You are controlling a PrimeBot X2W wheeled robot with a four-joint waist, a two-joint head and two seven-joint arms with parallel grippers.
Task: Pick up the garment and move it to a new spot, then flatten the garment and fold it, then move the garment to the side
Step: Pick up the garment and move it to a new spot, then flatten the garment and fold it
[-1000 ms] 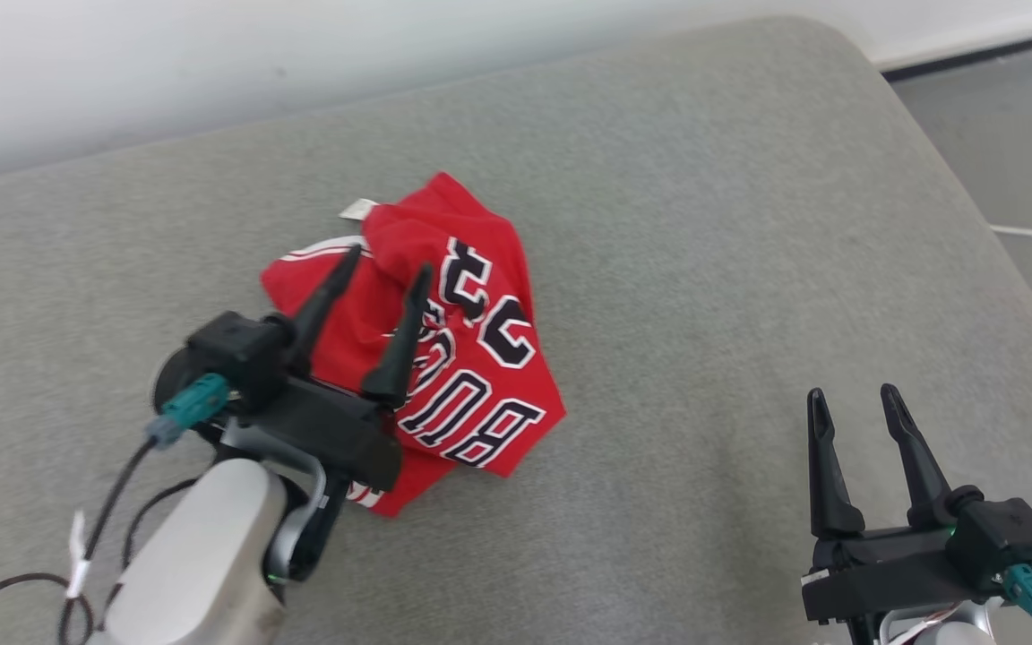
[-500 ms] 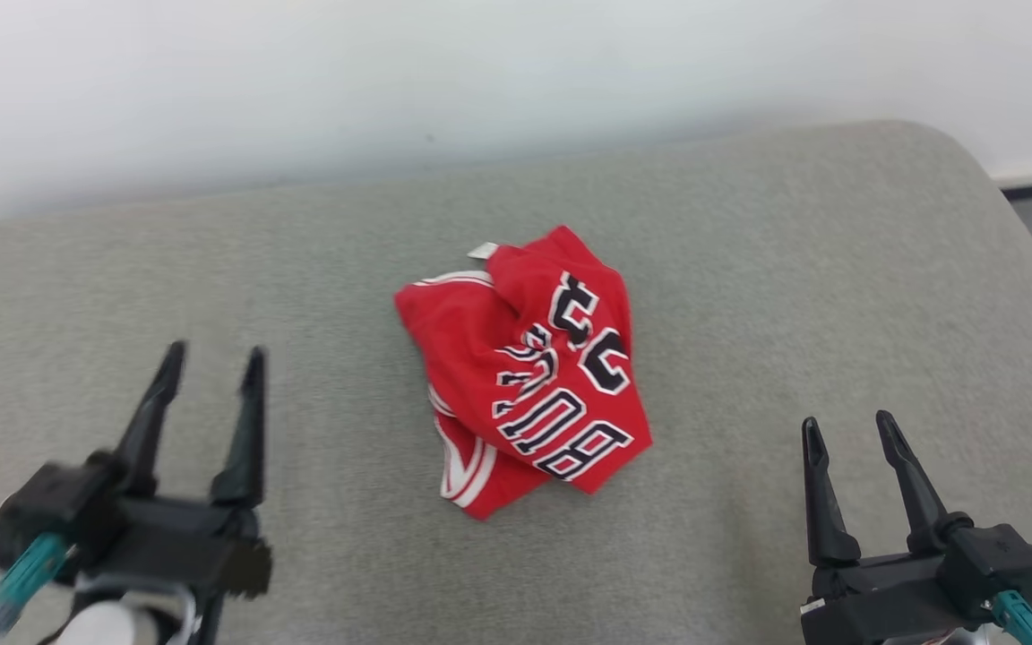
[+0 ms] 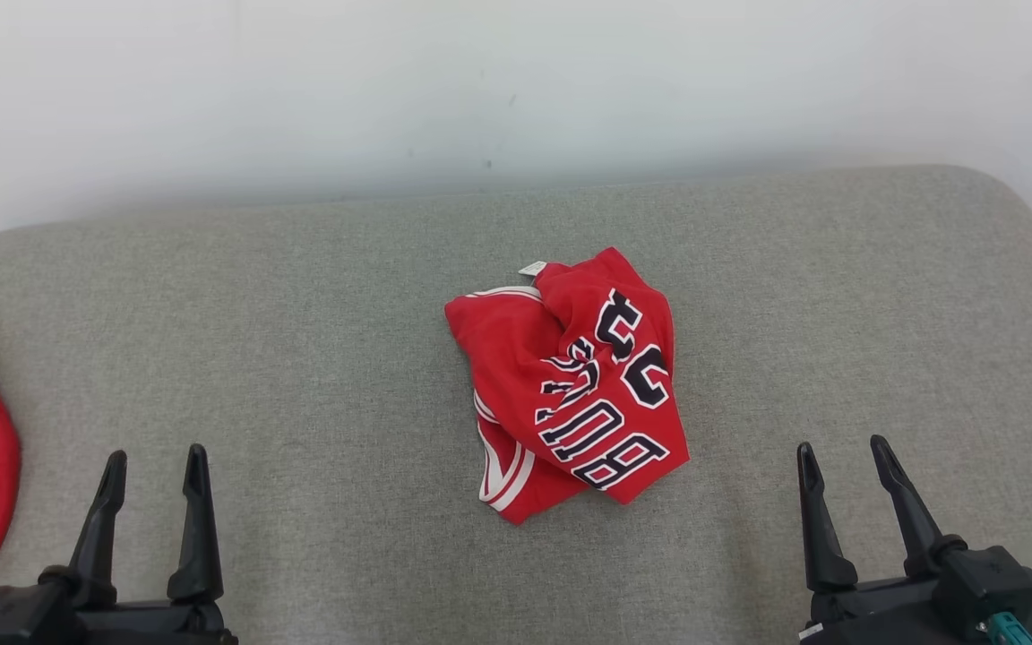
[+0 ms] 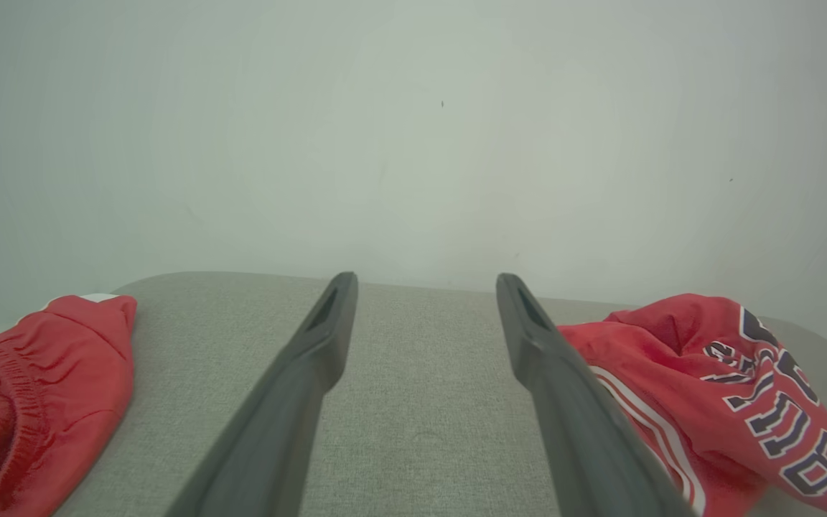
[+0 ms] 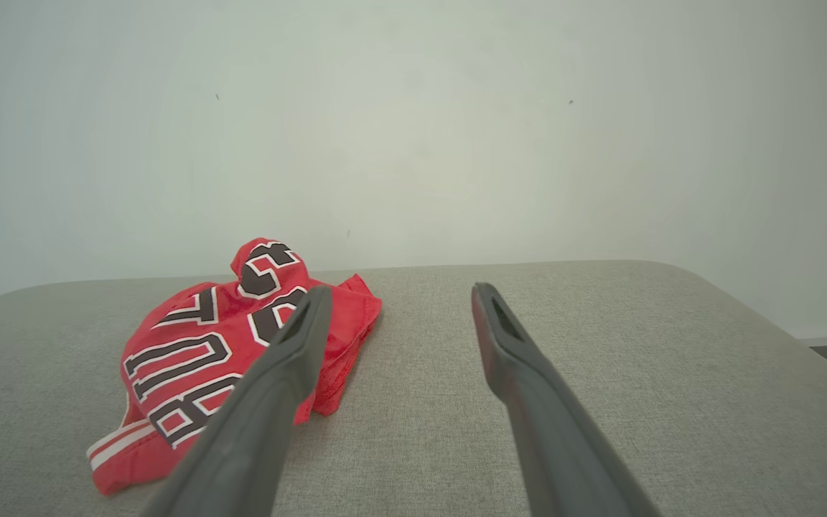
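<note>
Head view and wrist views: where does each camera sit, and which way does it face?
Head view: high, looking down on the red jersey; left gripper, right gripper at bottom corners.
Left wrist view: low, facing the wall; own fingers, jersey right.
Right wrist view: low, facing the wall; own fingers, jersey left.
Shared: jersey.

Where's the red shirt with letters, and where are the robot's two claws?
Shirt (image 3: 516, 358), head view, on its crumpled red middle.
Left gripper (image 3: 157, 452), head view, between its fingertips.
Right gripper (image 3: 841, 442), head view, between its fingertips.
</note>
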